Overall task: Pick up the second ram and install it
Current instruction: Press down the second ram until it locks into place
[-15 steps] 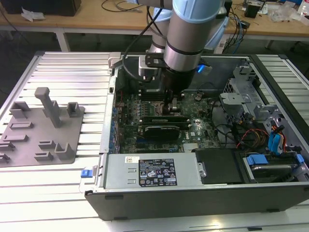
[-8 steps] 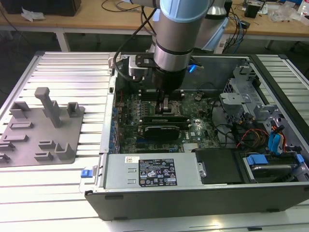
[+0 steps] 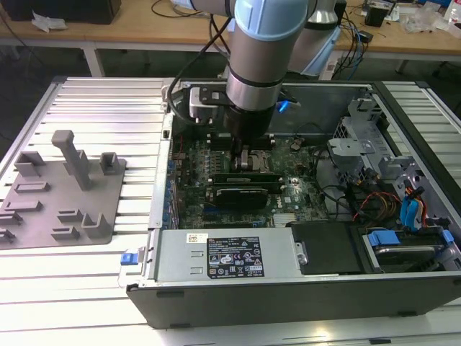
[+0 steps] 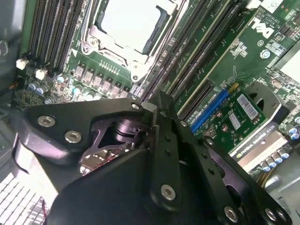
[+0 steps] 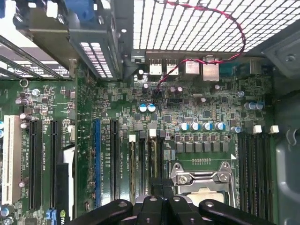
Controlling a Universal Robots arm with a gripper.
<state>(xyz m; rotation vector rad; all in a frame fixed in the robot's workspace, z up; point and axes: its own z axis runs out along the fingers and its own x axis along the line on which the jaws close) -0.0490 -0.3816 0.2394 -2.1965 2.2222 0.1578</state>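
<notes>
Black jointed pincer [image 4: 157,105] over green ribbed memory slots [image 4: 206,35]

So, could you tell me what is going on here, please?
A robot arm is working inside an open computer case on the table. Its claw sits low over the motherboard, right at the memory slots beside the processor socket. Whether the claw has the ram cannot be told from here. A grey parts tray lies on the exterior view's left, outside the case.
</notes>
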